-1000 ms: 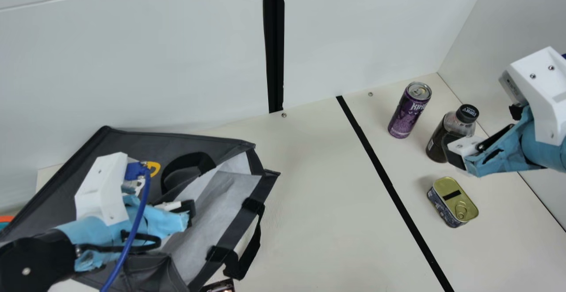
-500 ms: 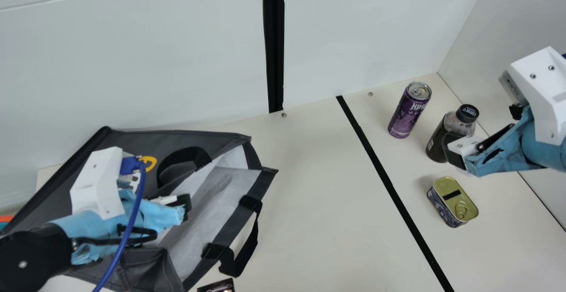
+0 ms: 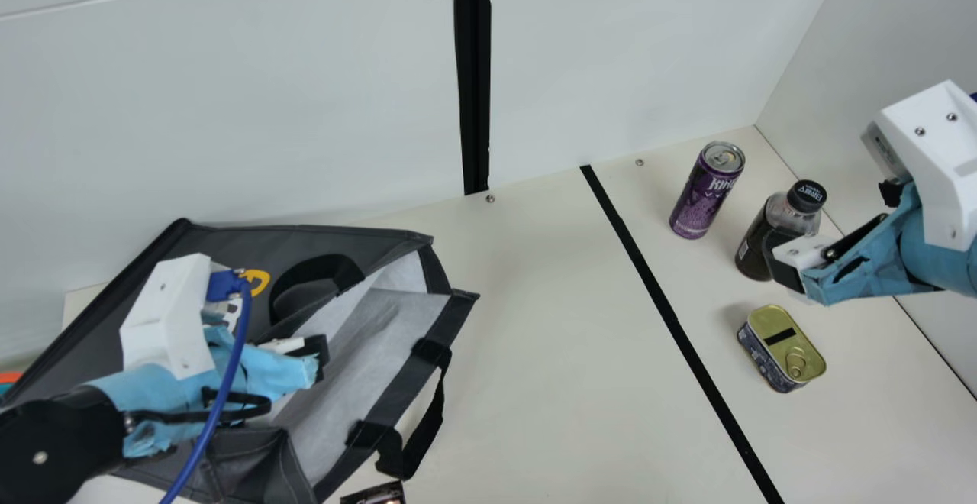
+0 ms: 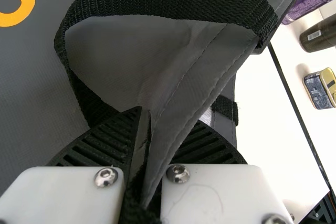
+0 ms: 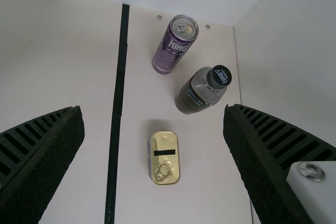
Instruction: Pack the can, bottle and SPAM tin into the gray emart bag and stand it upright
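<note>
My left gripper (image 3: 319,359) is at the upper edge of the gray bag (image 3: 229,240), which lies on its side with its mouth facing right. In the left wrist view, the left gripper (image 4: 144,166) is shut on the bag's fabric rim (image 4: 184,103), beside a black handle loop. The purple can (image 3: 698,195), the dark bottle (image 3: 756,240) and the SPAM tin (image 3: 780,347) stand apart at the right. My right gripper (image 3: 790,267) is near the bottle, hiding part of it; in the right wrist view the right gripper (image 5: 155,129) is open with nothing held.
Black tape (image 3: 672,321) runs along the table (image 3: 549,336) between bag and items. White walls rise behind (image 3: 229,107) and at the right. A small dark object (image 3: 374,494) lies at the near edge, below the bag's lower handle.
My left gripper has shifted slightly left, and the bag's rim and handles have moved left with it. The right arm, can, bottle and tin have stayed still.
</note>
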Controlling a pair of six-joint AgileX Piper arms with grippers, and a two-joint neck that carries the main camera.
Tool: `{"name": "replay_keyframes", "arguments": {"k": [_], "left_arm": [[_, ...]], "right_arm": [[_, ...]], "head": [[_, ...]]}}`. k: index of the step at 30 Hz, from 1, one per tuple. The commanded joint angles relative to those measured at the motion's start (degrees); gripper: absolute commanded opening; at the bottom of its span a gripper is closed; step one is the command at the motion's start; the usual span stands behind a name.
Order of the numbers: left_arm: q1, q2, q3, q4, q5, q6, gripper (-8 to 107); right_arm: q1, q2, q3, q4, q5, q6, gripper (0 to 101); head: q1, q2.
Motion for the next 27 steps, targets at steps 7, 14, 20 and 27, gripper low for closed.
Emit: {"name": "replay_keyframes", "arguments": {"k": [7, 14, 20, 27], "left_arm": [[0.00, 0.00, 0.00, 0.00, 0.00, 0.00, -8], [0.00, 0.00, 0.00, 0.00, 0.00, 0.00, -8], [0.00, 0.00, 0.00, 0.00, 0.00, 0.00, -8], [0.00, 0.00, 0.00, 0.00, 0.00, 0.00, -8]], "right_arm": [[0.00, 0.00, 0.00, 0.00, 0.00, 0.00, 95], [0.00, 0.00, 0.00, 0.00, 0.00, 0.00, 95], [0.00, 0.00, 0.00, 0.00, 0.00, 0.00, 95], [0.00, 0.00, 0.00, 0.00, 0.00, 0.00, 95]], "head": [[-1.39, -0.05], [-1.39, -0.05], [-1.39, -0.05], [-1.39, -0.05]]}}
